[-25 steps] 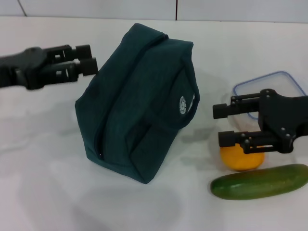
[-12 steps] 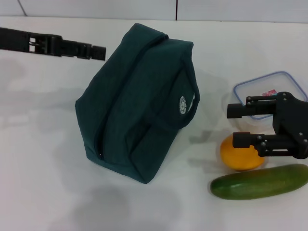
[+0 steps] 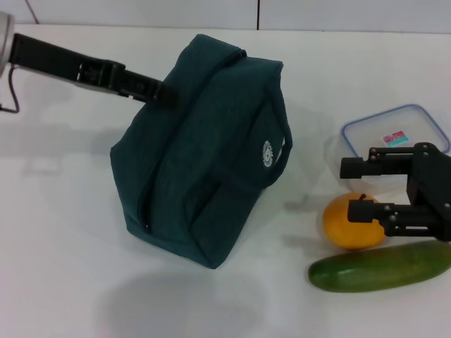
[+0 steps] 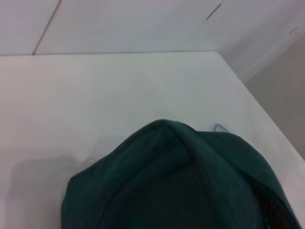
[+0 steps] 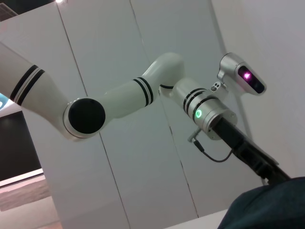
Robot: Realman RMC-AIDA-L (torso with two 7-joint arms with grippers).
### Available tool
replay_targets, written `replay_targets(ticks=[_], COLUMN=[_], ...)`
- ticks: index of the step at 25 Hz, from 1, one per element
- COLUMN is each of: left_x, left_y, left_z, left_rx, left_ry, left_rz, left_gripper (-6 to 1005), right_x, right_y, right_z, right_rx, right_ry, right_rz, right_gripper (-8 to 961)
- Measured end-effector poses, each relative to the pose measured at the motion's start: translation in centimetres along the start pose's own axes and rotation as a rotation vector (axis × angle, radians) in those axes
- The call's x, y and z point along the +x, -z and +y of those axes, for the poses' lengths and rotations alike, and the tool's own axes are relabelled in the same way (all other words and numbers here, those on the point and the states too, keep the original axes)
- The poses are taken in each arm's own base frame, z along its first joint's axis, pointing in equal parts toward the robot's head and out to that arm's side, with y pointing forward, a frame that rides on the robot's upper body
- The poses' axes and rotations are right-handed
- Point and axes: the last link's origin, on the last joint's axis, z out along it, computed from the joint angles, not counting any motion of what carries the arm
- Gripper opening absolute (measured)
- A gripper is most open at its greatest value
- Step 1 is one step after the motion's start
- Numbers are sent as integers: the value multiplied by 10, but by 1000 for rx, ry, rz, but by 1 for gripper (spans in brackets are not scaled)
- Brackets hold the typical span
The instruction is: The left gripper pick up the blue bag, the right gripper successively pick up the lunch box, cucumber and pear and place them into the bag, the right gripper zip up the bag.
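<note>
The blue bag point(image 3: 204, 148), dark teal cloth with its zip closed, lies tilted in the middle of the table. My left gripper point(image 3: 163, 94) reaches in from the upper left, seen edge-on, and its tip touches the bag's upper left edge. The left wrist view looks down onto the bag point(image 4: 176, 186). The right wrist view shows the left gripper point(image 5: 272, 173) meeting the bag point(image 5: 267, 205). My right gripper point(image 3: 358, 189) hovers open and holds nothing, right of the bag. It is above the pear point(image 3: 349, 225) and in front of the lunch box point(image 3: 394, 130). The cucumber point(image 3: 380, 266) lies nearest the front.
The white table point(image 3: 63, 232) stretches out to the left and front of the bag. A white wall runs along the back. The bag's side handle point(image 3: 285, 151) sticks out toward the right gripper.
The left gripper has turned edge-on and moved right and down until it touches the bag's upper edge. The right gripper has drawn back slightly to the right, uncovering more of the lunch box and pear.
</note>
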Motion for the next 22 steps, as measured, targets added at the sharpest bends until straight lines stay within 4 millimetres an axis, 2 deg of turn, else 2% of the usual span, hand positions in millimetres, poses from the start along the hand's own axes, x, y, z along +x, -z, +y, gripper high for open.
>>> replay_targets(ticks=[5, 22], left_x=[7, 12], left_y=[0, -3], left_z=[-2, -9], left_rx=[22, 80], left_ry=[-6, 6], left_rz=[18, 28], left_gripper=[721, 706], right_x=[2, 6], right_y=[2, 3], right_z=[0, 1], right_rx=[9, 20], right_ry=[-2, -19], right_rz=[-7, -14], right_gripper=[607, 606])
